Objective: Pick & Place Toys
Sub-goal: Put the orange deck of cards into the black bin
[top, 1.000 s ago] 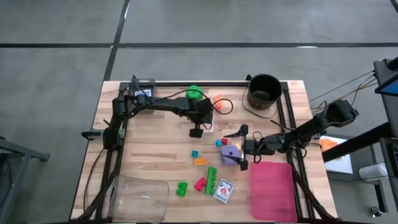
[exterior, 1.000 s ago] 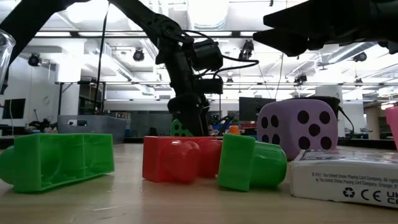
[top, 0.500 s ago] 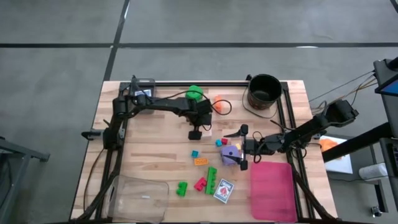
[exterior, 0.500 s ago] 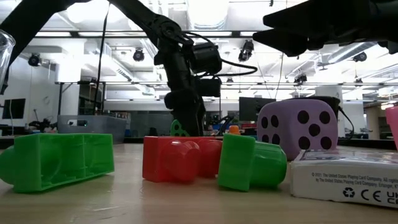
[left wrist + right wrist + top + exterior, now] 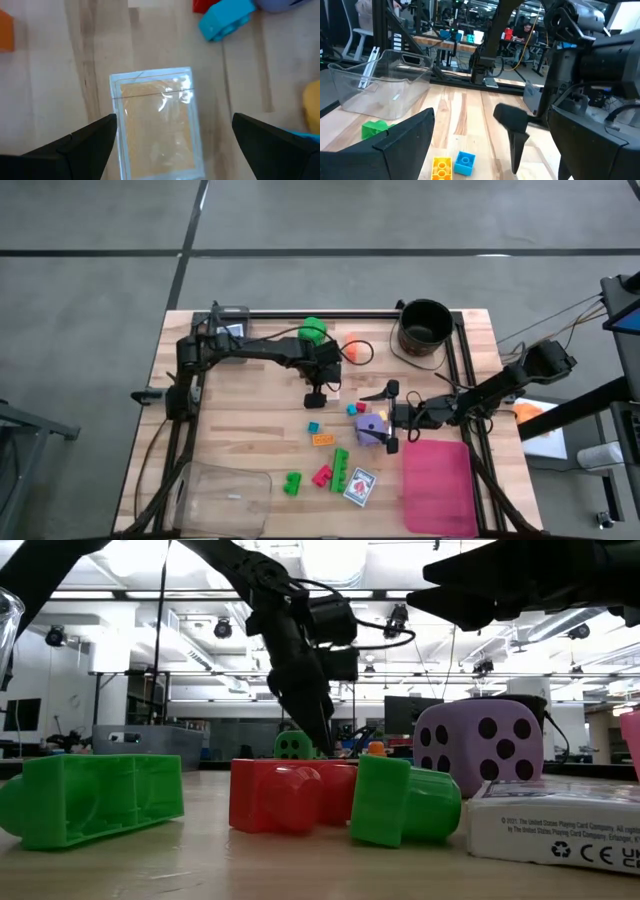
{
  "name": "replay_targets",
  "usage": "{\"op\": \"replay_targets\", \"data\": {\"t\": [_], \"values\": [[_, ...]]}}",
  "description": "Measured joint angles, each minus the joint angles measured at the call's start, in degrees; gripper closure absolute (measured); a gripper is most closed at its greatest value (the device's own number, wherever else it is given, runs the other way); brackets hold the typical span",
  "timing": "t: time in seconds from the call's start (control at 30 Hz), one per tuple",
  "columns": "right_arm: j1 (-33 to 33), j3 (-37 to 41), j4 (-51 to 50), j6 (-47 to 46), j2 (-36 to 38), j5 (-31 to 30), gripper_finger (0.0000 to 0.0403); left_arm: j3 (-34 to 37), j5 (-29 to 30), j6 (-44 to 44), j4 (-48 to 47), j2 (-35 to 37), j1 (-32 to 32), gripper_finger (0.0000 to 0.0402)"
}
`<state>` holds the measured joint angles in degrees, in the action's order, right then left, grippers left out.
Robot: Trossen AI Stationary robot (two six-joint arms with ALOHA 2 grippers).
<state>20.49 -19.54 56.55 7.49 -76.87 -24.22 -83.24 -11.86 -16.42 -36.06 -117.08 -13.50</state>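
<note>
While the left gripper (image 5: 170, 145) hovers spread wide above a clear-wrapped card pack (image 5: 156, 122) lying mid-table, the grasp seems not yet begun; next, descend and close; right gripper (image 5: 390, 418) waits open beside the purple die (image 5: 371, 429).

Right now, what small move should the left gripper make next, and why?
Probably lower straight down: the left gripper is open, its fingers on either side of the clear-wrapped card pack lying flat on the table, not yet touching it.
</note>
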Motion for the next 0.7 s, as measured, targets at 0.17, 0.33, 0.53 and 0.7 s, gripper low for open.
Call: {"op": "replay_targets", "data": {"t": [0.17,0.33,0.53,0.7], "values": [[0.0,-0.01,0.0,-0.02,-0.01,0.0,0.0018,0.04,2.47,0.43,0.61,-0.19,-0.13,0.0002],[0.0,-0.01,0.0,-0.02,-0.01,0.02,0.0018,0.04,2.65,0.44,0.42,-0.19,-0.08,0.0002],[0.0,-0.01,0.0,-0.02,-0.01,0.02,0.0018,0.97,2.66,0.49,0.88,-0.19,-0.04,0.0001],[0.0,-0.01,0.0,-0.02,-0.01,0.02,0.0018,4.26,2.94,1.26,4.21,-0.19,-0.04,0.0001]]}}
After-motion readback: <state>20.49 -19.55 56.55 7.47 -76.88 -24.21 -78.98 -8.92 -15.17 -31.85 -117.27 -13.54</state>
